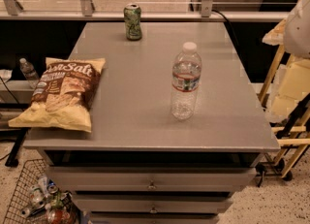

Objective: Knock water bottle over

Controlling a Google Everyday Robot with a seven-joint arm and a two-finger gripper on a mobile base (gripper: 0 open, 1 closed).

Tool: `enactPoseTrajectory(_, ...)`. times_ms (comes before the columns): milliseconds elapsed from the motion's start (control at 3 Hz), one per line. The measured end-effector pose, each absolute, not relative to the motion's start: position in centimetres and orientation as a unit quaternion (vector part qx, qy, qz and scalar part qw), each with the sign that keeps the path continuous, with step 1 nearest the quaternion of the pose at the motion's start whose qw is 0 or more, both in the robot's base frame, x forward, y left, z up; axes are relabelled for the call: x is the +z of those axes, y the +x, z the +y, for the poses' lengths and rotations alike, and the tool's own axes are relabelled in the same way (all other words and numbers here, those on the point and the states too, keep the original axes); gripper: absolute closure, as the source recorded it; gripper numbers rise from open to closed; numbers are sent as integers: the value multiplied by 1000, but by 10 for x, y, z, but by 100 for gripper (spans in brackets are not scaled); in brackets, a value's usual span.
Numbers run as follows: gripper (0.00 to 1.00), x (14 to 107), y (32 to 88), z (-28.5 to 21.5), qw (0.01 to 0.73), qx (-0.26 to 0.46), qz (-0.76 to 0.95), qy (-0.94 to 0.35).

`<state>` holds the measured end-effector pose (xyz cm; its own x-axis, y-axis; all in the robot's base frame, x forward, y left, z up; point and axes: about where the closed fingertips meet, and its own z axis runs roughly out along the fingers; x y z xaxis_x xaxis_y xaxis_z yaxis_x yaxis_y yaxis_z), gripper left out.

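The water bottle [185, 81] stands upright on the grey table [140, 121], right of the middle. It is clear ribbed plastic with a white cap and a red, white and blue label band. My gripper is partly in view in the camera view. A white rounded part [299, 24] of it shows at the upper right edge, beyond the table's right side and well apart from the bottle.
A green drink can [132, 22] stands at the table's far edge. A yellow and brown chip bag [63, 92] lies at the left front. A small clear bottle [28, 72] sits off the table to the left. A wire basket [34, 199] stands on the floor, and a wooden frame [286, 97] on the right.
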<state>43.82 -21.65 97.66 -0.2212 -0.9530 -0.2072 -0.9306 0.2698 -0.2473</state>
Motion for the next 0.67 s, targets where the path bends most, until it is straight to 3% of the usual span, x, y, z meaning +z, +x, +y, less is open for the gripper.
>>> enactPoseTrajectory(667, 0, 978, 439, -216, 175, -26, 780, -601)
